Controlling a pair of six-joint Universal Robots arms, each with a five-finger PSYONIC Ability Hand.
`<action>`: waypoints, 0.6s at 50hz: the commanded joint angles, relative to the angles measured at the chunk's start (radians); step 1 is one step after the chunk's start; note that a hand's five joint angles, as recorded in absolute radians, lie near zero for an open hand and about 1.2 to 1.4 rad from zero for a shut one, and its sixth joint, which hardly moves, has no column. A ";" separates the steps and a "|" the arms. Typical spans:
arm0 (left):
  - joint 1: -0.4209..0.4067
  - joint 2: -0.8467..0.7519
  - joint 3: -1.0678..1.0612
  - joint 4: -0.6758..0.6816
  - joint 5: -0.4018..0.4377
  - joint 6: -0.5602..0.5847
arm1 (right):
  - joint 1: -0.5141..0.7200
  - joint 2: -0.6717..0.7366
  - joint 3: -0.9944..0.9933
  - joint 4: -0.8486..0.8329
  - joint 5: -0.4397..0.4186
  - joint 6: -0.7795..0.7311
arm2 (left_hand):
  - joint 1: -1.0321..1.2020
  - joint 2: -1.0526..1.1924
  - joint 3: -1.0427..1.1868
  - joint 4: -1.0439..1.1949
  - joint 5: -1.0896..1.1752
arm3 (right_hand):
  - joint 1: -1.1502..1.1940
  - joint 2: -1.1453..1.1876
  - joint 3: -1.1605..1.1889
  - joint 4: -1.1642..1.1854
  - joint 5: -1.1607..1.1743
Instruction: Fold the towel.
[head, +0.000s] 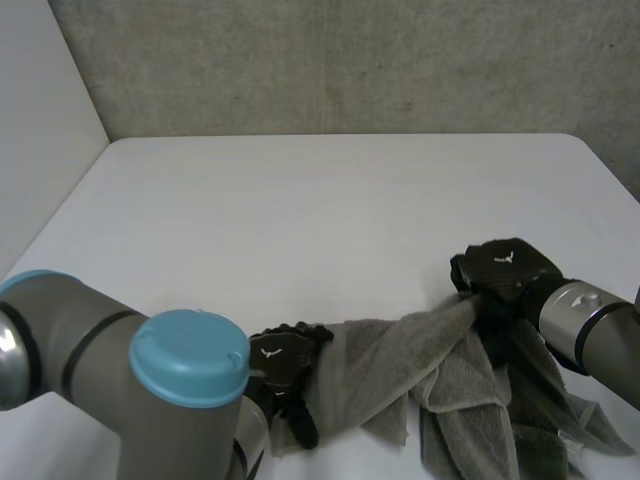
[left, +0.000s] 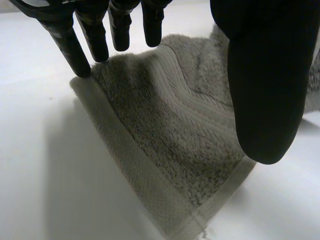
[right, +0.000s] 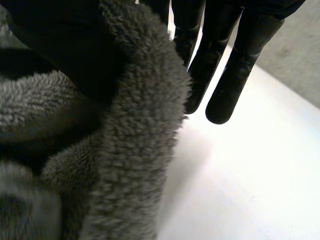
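The grey towel lies bunched on the near right part of the white table, with a band of it stretched leftward to the left hand. That hand rests low at the towel's left end, close in front of the left arm. In the left wrist view a hemmed corner of the towel spreads under the palm on the table. The left hand is released: its fingers are straight, their tips touch the towel's edge, and the thumb hangs over the cloth without clearly pinching it. The right hand sits farther back and to the right, at the end of the right arm. The towel rises in a peak to it, and the rest falls in loose folds below and in front of the wrist. In the right wrist view a thick roll of towel runs across the right hand and is grasped between the thumb and the straight fingers, whose tips reach past the cloth above the table. A grey wall stands behind the table.
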 joint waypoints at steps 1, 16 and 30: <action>-0.021 -0.084 0.065 0.024 -0.008 0.006 | 0.005 -0.020 -0.007 -0.065 -0.004 0.104 | 0.038 0.036 0.037 0.038 0.018 | 0.441 0.230 0.217 0.209 0.278; -0.026 -0.216 0.198 0.037 -0.028 0.021 | 0.025 -0.010 -0.086 -0.084 0.010 0.119 | 0.713 0.712 0.713 0.714 0.694 | 0.441 0.230 0.217 0.209 0.278; 0.068 -0.103 0.434 0.040 -0.127 0.081 | 0.122 0.035 -0.318 -0.194 0.084 0.119 | 1.212 1.210 1.211 1.212 1.192 | 0.441 0.230 0.217 0.209 0.278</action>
